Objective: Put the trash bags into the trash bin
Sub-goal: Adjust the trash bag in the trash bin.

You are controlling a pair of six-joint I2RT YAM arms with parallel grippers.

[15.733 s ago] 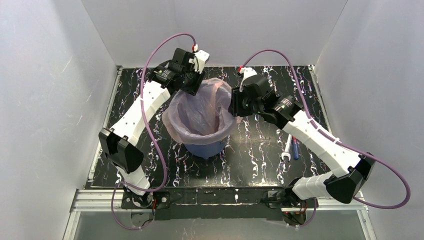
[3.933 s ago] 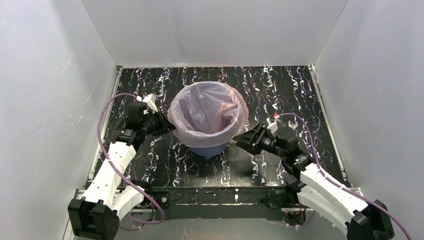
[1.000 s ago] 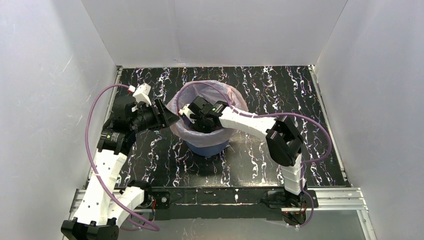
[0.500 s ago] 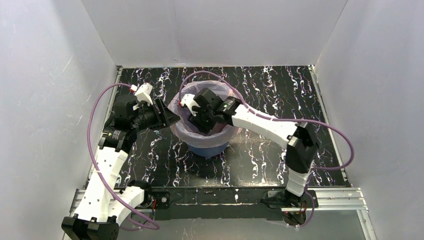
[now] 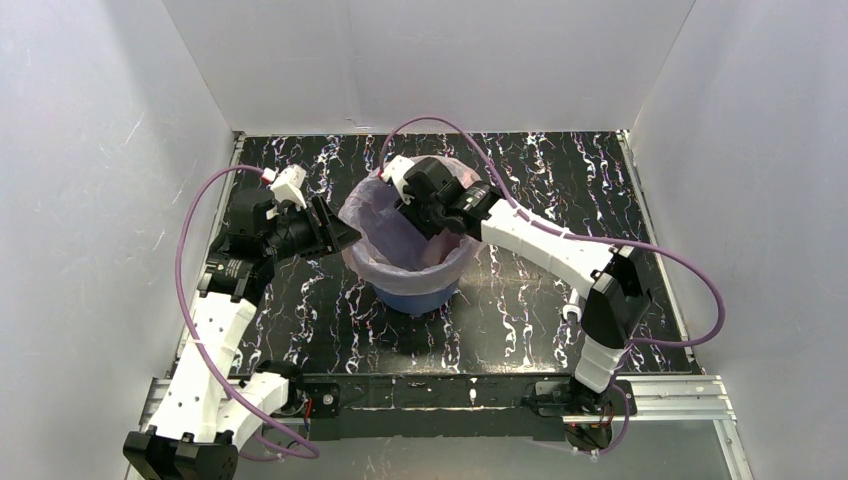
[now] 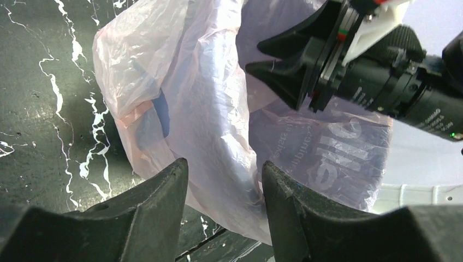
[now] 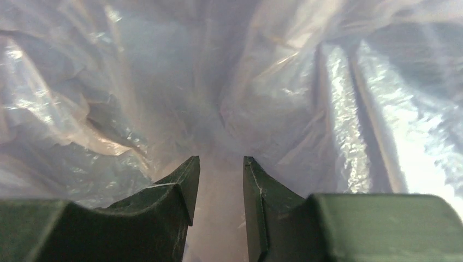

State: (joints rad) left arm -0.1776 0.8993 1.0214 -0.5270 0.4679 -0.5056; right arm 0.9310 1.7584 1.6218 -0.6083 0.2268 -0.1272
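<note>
Pale-pink trash bag (image 5: 392, 240) sits in the blue trash bin (image 5: 415, 298) at mid-surface (image 5: 520, 310), its film folded out over the rim. The left end effector (image 6: 221, 183) is at the bin's left rim, fingers spread wide with a bulge of bag film between them but not clamped. The right end effector (image 7: 218, 174) reaches over the right rim into the bag's mouth, fingers parted only a little, no film visibly caught between them.
</note>
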